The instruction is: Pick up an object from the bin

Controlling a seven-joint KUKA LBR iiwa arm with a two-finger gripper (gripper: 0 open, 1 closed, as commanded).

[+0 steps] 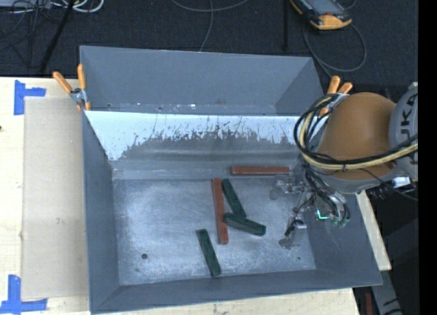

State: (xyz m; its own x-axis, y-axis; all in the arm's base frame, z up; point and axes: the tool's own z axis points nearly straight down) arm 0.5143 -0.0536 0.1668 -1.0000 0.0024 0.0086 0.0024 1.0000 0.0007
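My gripper [284, 215] hangs low over the right side of the bin floor, open, with bare floor between its fingertips [289, 238]. Just to its left lies a short dark green stick [246, 225], a small gap away. That stick crosses the lower end of another dark green stick [232, 199], which leans against a long red-brown stick [219, 211] lying front to back. A second red-brown stick [259, 169] lies along the foot of the back wall, a little behind the gripper.
One more dark green stick [209, 253] lies alone near the front wall, left of centre. The arm with its orange cover and cables overhangs the bin's right wall. The left half of the floor is open room.
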